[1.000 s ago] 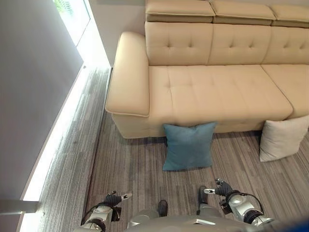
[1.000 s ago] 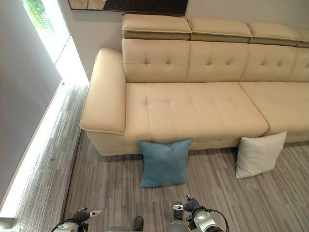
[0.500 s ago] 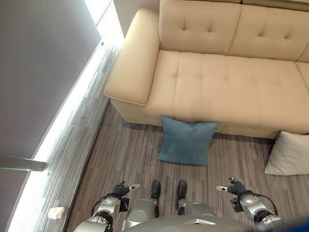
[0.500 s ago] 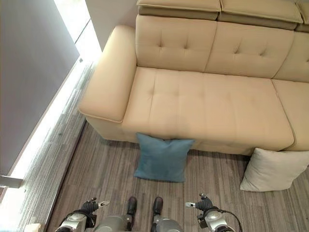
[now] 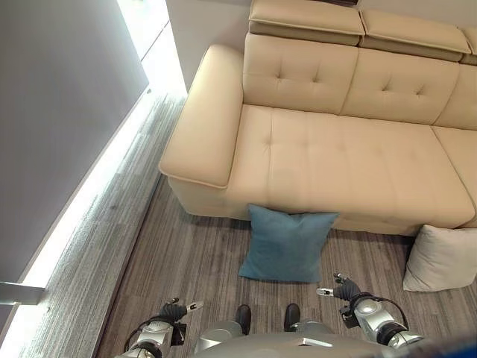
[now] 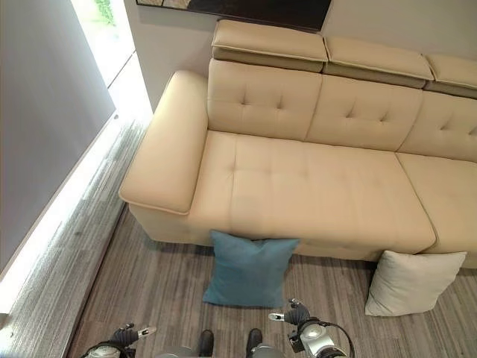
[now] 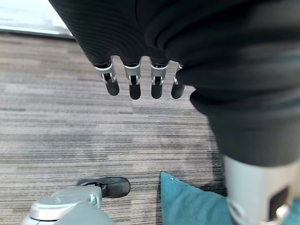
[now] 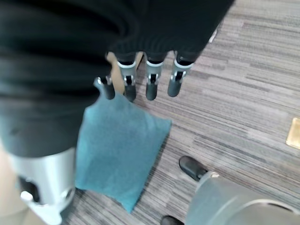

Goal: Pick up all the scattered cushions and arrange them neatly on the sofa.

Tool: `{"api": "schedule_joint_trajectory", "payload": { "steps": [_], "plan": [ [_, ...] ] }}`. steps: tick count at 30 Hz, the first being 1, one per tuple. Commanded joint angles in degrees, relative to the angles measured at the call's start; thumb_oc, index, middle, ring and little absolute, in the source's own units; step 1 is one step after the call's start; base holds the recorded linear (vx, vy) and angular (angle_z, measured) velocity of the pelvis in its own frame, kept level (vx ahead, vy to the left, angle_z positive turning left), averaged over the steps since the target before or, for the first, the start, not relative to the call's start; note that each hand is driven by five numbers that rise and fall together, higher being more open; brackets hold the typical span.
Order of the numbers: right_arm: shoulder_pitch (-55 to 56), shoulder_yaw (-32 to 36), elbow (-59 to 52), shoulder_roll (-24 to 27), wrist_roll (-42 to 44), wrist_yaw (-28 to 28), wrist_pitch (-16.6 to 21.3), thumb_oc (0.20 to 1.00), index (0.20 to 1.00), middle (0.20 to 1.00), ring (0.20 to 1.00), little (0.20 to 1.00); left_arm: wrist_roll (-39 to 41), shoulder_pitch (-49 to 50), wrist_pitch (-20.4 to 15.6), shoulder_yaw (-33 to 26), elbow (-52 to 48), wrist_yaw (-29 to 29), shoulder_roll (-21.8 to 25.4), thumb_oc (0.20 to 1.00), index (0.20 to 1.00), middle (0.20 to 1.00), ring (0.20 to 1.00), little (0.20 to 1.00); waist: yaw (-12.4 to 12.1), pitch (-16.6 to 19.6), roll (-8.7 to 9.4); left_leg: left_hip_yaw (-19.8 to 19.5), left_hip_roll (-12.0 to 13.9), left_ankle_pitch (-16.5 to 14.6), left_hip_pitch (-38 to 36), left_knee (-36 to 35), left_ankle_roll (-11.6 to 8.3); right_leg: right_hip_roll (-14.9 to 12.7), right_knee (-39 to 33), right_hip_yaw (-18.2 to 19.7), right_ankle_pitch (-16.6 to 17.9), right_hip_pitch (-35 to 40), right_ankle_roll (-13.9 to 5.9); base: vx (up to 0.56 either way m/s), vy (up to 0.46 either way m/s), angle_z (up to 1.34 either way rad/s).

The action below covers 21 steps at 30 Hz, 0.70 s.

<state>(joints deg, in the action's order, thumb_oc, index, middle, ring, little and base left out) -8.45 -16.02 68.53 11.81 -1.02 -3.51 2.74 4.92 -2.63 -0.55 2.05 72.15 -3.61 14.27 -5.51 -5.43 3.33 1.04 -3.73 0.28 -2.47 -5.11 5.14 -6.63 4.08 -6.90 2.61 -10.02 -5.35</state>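
Observation:
A teal cushion [image 5: 285,244] leans against the front of the beige sofa [image 5: 335,149], its lower edge on the floor. A cream cushion [image 5: 444,257] leans against the sofa front further right. My left hand [image 5: 177,309] hangs low at the bottom left, fingers straight and holding nothing; its fingers [image 7: 135,86] point over bare floor, with a corner of the teal cushion [image 7: 190,204] beside it. My right hand [image 5: 344,287] is at the bottom right, just below the teal cushion, also open. Its fingers [image 8: 151,84] hang above the floor just in front of the teal cushion [image 8: 117,145].
The sofa's wide armrest [image 5: 205,123] is at its left end. A grey wall [image 5: 59,112] with a bright strip along its foot [image 5: 89,194] borders the striped floor [image 5: 186,253] on the left. Seat cushions of the sofa carry nothing.
The camera has shifted, so more of the sofa back shows now. Both hands remain low, open and without anything in them; the cushions lie as before.

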Motion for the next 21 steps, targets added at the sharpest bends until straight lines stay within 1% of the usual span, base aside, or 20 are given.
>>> {"api": "schedule_joint_trajectory", "payload": {
  "steps": [1,2,3,6,9,10,11,12,13,14,16,18,19,21],
  "plan": [
    [-1.75,-0.51,-1.27,2.49,-0.08,-0.07,0.09,1.000,1.000,1.000,1.000,1.000,-1.63,-2.20,-0.96,0.09,1.55,0.06,-0.64,1.000,1.000,1.000,1.000,1.000,0.13,-1.74,-1.59,-8.00,1.04,-1.72,-0.75,2.57,-3.04,2.86,-1.10,1.19,6.89,-0.56,1.47,0.13,-0.109,0.06],
    [-1.79,-0.69,-1.59,2.60,-0.05,-0.06,0.08,1.000,1.000,1.000,1.000,1.000,-1.60,-2.29,-0.99,0.27,1.53,-0.03,-0.59,1.000,1.000,1.000,1.000,1.000,0.39,-2.01,-1.42,-8.50,0.98,-1.82,-1.06,2.59,-3.06,2.92,-1.34,1.81,7.15,-0.68,1.41,0.16,-0.198,0.30],
    [-1.60,-0.59,-1.23,2.66,-0.04,0.08,0.05,1.000,1.000,1.000,1.000,1.000,-1.61,-2.64,-1.17,0.53,1.34,-0.03,-0.58,1.000,1.000,1.000,1.000,1.000,0.47,-1.68,-0.81,-9.60,1.43,-2.02,-1.41,1.96,-3.81,3.43,-2.67,2.77,7.08,0.44,1.58,0.19,-0.253,0.41],
    [-1.54,-0.62,-1.08,2.79,0.00,-0.04,0.11,1.000,1.000,1.000,1.000,1.000,-1.62,-2.85,-1.28,0.66,1.50,-0.03,-0.85,1.000,1.000,1.000,1.000,1.000,0.50,-1.22,-0.65,-10.32,2.23,-1.59,-1.52,1.16,-4.42,4.06,-2.79,2.74,6.68,0.95,2.04,0.09,-0.147,0.27],
    [-1.05,0.15,-1.54,3.40,0.58,-0.38,0.32,1.000,1.000,1.000,1.000,1.000,-1.37,-3.38,-1.40,1.32,0.93,0.00,-1.01,1.000,1.000,1.000,1.000,1.000,1.13,-1.11,-0.61,-10.84,3.59,-1.29,-0.48,1.55,-5.61,4.68,-2.78,2.24,5.41,0.98,2.90,0.07,-0.191,-0.02],
    [-0.87,0.55,-1.90,3.75,0.84,-0.51,0.45,1.000,1.000,1.000,1.000,1.000,-1.21,-3.75,-1.50,1.67,0.50,-0.05,-0.93,1.000,1.000,1.000,1.000,1.000,1.55,-1.36,-0.40,-10.67,4.19,-1.39,0.65,2.81,-6.24,4.66,-2.96,1.82,5.03,1.10,3.20,0.02,-0.280,0.53],
    [-1.01,1.92,-1.71,4.77,1.69,-1.37,0.77,1.000,1.000,1.000,1.000,1.000,-0.16,-5.42,-1.67,2.03,-0.82,-0.13,-1.16,1.000,1.000,1.000,1.000,1.000,2.25,-3.10,0.44,-9.03,4.82,-0.62,6.48,10.12,-7.62,3.70,-3.72,0.71,4.79,1.58,3.63,-0.01,-0.229,0.87],
    [-1.03,1.92,-1.71,4.77,1.70,-1.37,0.77,1.000,1.000,1.000,1.000,1.000,-0.16,-5.44,-1.67,2.03,-0.82,-0.13,-1.16,1.000,1.000,1.000,1.000,1.000,2.31,-3.05,0.44,-9.09,4.79,-0.69,6.66,10.30,-7.62,3.68,-3.72,0.65,4.79,1.51,3.63,-0.04,-0.177,1.09],
    [-1.30,2.18,-1.52,5.05,1.91,-1.81,0.91,1.000,1.000,1.000,1.000,1.000,0.23,-6.08,-1.78,1.90,-1.32,-0.28,-1.34,1.000,1.000,1.000,1.000,1.000,2.26,-3.57,0.71,-9.21,4.47,-0.49,8.34,12.07,-7.55,3.50,-4.02,0.54,4.82,1.54,3.76,-0.03,-0.074,0.94],
    [-1.55,2.29,-1.19,5.48,2.03,-2.20,1.10,1.000,1.000,1.000,1.000,1.000,1.05,-6.45,-1.85,1.69,-2.73,-0.28,-1.58,1.000,1.000,1.000,1.000,1.000,2.09,-4.20,1.35,-9.47,3.82,-0.89,10.96,13.12,-7.09,3.23,-4.70,0.77,4.86,1.66,3.83,-0.02,-0.083,0.54],
    [-1.23,2.62,-0.97,5.77,2.30,-2.22,1.18,1.000,1.000,1.000,1.000,1.000,1.69,-6.35,-1.81,1.27,-3.96,-0.08,-1.84,1.000,1.000,1.000,1.000,1.000,2.14,-4.03,1.45,-8.88,3.33,-1.47,12.71,10.34,-6.54,3.24,-5.35,1.02,4.37,2.00,3.96,0.04,-0.034,0.11],
    [-1.04,2.87,-0.78,6.05,2.46,-2.32,1.20,1.000,1.000,1.000,1.000,1.000,1.56,-6.48,-1.74,1.10,-4.31,0.00,-1.88,1.000,1.000,1.000,1.000,1.000,1.97,-4.05,1.03,-7.64,2.67,-0.48,14.20,8.00,-6.40,3.73,-5.76,1.10,3.90,2.69,4.12,0.07,0.032,0.12],
    [-1.08,2.47,-0.68,6.08,2.28,-2.25,1.29,1.000,1.000,1.000,1.000,1.000,1.49,-5.87,-1.65,0.86,-4.40,0.05,-1.87,1.000,1.000,1.000,1.000,1.000,1.34,-3.96,0.61,-8.26,2.43,-0.40,13.40,6.13,-6.16,4.62,-5.46,2.21,3.37,3.11,4.31,0.09,0.083,0.04],
    [-1.10,1.88,-0.52,6.06,2.00,-2.19,1.21,1.000,1.000,1.000,1.000,1.000,1.60,-5.28,-1.44,0.62,-4.48,0.04,-1.99,1.000,1.000,1.000,1.000,1.000,1.25,-3.88,0.05,-8.69,2.35,-0.31,12.80,6.01,-6.05,4.88,-4.76,2.70,2.99,3.28,4.36,0.08,0.134,-0.57]
  ]
}}
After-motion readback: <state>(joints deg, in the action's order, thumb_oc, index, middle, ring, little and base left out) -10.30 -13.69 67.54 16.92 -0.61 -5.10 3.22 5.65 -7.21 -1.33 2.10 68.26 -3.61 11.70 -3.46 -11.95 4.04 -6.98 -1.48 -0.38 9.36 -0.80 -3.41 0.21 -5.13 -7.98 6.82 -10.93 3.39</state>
